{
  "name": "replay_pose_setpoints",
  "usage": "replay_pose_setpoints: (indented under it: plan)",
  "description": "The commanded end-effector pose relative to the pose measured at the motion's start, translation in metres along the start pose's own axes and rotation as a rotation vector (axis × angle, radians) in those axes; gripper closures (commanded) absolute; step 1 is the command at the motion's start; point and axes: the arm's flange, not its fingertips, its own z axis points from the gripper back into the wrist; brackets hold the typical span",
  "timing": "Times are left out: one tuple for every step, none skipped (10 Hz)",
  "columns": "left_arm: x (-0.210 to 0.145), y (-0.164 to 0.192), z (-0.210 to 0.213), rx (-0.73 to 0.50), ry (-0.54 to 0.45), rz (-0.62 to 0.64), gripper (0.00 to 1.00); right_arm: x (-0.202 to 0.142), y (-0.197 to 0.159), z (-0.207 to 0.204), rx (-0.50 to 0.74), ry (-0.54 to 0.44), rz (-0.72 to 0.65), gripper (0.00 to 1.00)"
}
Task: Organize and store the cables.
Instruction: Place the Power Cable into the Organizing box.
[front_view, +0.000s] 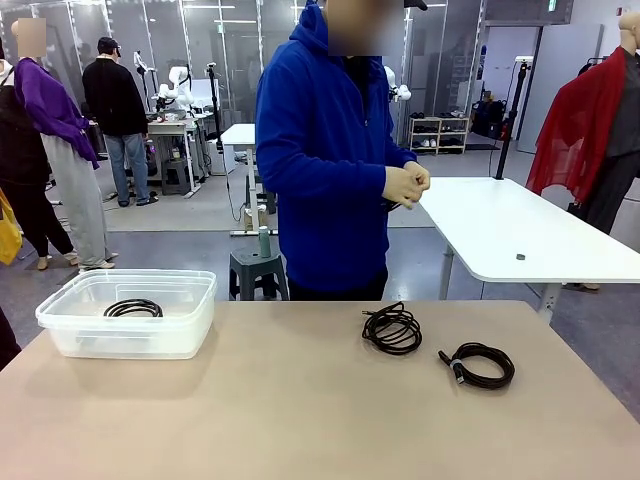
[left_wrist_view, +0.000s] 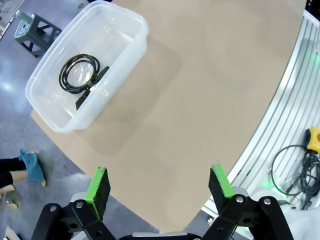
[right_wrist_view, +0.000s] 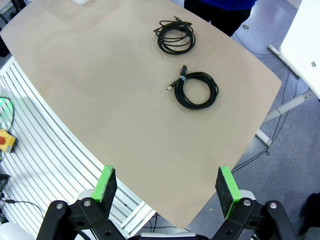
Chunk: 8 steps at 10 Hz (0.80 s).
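Observation:
Two coiled black cables lie on the tan table right of centre: one (front_view: 392, 329) near the far edge, the other (front_view: 479, 364) closer and further right. The right wrist view shows them as the far coil (right_wrist_view: 174, 37) and the near coil (right_wrist_view: 195, 89). A third black cable (front_view: 133, 308) rests inside the clear plastic bin (front_view: 60, 300) at the left; the left wrist view looks down on this cable (left_wrist_view: 80, 73) in the bin (left_wrist_view: 131, 26). My left gripper (left_wrist_view: 159, 187) hangs open high above the table. My right gripper (right_wrist_view: 167, 184) is also open, well short of the coils.
A person in a blue hoodie (front_view: 325, 150) stands at the far edge with both hands (front_view: 406, 185) together at chest height. A white table (front_view: 520, 230) stands behind on the right. Bare tabletop (front_view: 280, 400) spreads between the bin and the coils.

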Motion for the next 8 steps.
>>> replay_pose_setpoints:
  plan:
    - [-0.0012,0.0001,0.0016,0.009,0.006,0.006,0.00,-0.0011,-0.0005,-0.0001,-0.003,-0.003,-0.004,0.00]
    - [-0.0012,0.0001,0.0016,0.009,0.006,0.006,0.00,-0.0011,-0.0005,-0.0001,-0.003,-0.003,-0.004,0.00]
    - [-0.0012,0.0001,0.0016,0.009,0.006,0.006,0.00,-0.0011,-0.0005,-0.0001,-0.003,-0.003,-0.004,0.00]
    - [-0.0012,0.0001,0.0016,0.009,0.006,0.006,0.00,-0.0011,-0.0005,-0.0001,-0.003,-0.003,-0.004,0.00]
    - [-0.0012,0.0001,0.0016,0.009,0.006,0.006,0.00,-0.0011,-0.0005,-0.0001,-0.003,-0.003,-0.004,0.00]
    - [-0.0012,0.0001,0.0016,0.009,0.006,0.006,0.00,-0.0011,-0.0005,-0.0001,-0.003,-0.003,-0.004,0.00]
    - [-0.0012,0.0001,0.0016,0.009,0.006,0.006,0.00,-0.0011,-0.0005,-0.0001,-0.003,-0.003,-0.004,0.00]
    - [-0.0012,0.0001,0.0016,0.009,0.006,0.006,0.00,-0.0011,-0.0005,-0.0001,-0.003,-0.003,-0.004,0.00]
